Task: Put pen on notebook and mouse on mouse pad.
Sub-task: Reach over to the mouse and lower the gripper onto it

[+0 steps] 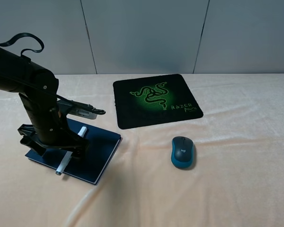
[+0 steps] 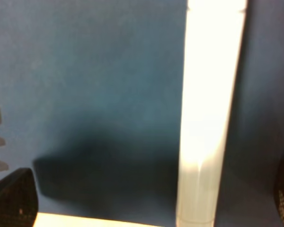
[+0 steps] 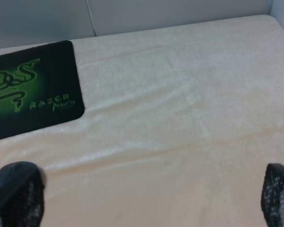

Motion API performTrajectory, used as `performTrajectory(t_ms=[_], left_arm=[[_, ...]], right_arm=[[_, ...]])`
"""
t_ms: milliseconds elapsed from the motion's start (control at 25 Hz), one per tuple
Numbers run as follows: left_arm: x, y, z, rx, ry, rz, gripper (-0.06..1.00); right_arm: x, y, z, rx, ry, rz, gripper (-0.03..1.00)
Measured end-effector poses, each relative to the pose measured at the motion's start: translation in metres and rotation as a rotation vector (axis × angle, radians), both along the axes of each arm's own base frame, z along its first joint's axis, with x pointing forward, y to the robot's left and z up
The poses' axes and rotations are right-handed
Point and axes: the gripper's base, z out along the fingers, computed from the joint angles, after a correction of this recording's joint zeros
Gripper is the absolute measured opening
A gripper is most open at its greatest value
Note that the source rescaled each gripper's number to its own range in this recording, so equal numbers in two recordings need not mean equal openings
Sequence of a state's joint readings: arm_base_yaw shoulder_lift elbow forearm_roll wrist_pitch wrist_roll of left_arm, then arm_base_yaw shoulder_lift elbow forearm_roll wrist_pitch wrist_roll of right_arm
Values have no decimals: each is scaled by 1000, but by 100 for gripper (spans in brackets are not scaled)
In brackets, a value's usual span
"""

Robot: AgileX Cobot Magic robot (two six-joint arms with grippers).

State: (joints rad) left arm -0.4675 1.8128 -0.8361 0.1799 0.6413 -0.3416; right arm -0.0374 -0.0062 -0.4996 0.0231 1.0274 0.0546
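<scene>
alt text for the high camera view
A black robot arm's open claw hangs over a white pen lying on a navy notebook at the left of a cream-covered table. A black mouse pad with a green logo lies mid-table; a blue-grey mouse sits off it, nearer the camera.

The left arm (image 1: 26, 78) reaches in from the left edge of the high view, black and bulky. Its upper link slants down to a bent elbow, and from there the forearm drops steeply. At its end the left claw (image 1: 56, 146) sits low and points downward, jaws spread wide. In the left wrist view its dark fingertips (image 2: 14, 201) show only at the far sides, clamping nothing. Of the right arm only the right claw (image 3: 146, 201) shows, in its own wrist view: jaws wide apart, nothing between the two textured black tips.
</scene>
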Motion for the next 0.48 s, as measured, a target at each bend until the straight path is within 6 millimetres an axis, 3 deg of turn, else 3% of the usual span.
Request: performTrajectory(t_ms=[280, 480], left_arm=[[-3, 4, 9, 27, -9, -13, 100], [-7, 7, 45, -19, -123, -9, 100]], right_arm=[[0, 0, 0, 0, 0, 0, 100], [0, 0, 0, 0, 0, 0, 100]])
